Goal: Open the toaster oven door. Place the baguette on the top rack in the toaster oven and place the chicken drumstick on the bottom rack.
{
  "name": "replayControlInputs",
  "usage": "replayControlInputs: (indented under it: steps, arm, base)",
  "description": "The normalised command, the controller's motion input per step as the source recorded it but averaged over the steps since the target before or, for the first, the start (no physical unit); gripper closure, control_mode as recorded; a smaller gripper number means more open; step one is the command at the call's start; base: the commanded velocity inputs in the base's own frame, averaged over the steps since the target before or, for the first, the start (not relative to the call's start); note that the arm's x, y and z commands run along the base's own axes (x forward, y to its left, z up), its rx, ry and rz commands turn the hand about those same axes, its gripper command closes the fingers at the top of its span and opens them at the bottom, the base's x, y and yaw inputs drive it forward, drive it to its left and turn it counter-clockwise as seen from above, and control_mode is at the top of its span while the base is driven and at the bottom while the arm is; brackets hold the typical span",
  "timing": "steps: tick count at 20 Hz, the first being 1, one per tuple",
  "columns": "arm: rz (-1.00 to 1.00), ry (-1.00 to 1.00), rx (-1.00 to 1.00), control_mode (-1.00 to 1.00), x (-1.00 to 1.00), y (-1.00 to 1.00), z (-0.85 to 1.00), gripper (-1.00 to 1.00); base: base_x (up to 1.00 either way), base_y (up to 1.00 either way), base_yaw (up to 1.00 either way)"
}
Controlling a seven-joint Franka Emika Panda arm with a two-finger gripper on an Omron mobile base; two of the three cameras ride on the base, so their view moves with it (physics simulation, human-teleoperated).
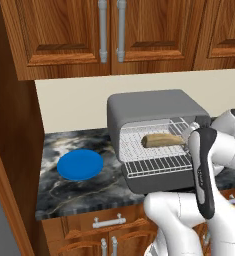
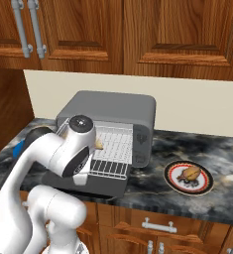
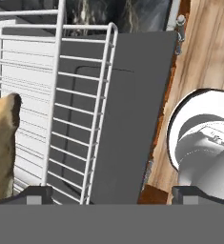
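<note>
The baguette [image 1: 162,140] lies on the top rack [image 1: 150,129] of the toaster oven [image 1: 151,107], just left of the spread, empty fingers [image 3: 111,193]. Lift them straight clear of the wire and the lowered toaster oven door [image 3: 127,119]; then go right to the chicken drumstick [image 2: 191,173] on its plate [image 2: 173,182], well right on the table [image 2: 222,158].

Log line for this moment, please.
door: open | baguette: on top rack | drumstick: on plate | end effector: open, empty
</note>
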Motion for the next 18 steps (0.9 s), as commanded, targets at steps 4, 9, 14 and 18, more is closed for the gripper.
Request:
replayControlInputs:
  steps: [4,9,14,18]
  arm:
    - [0.08,0.05,0.0,-1.0,0.14,0.0,-0.11,-1.0]
    - [0.07,-0.06,0.0,-1.0,-0.42,-0.01,-0.04,-1.0]
    - [0.08,-0.07,0.0,-1.0,-0.49,0.0,-0.06,-1.0]
    - [0.01,0.03,-0.02,-1.0,0.09,0.0,-0.14,-1.0]
  base:
    - [0.0,0.0,0.0]
    - [0.0,0.0,0.0]
    - [0.0,0.0,0.0]
    - [0.0,0.0,0.0]
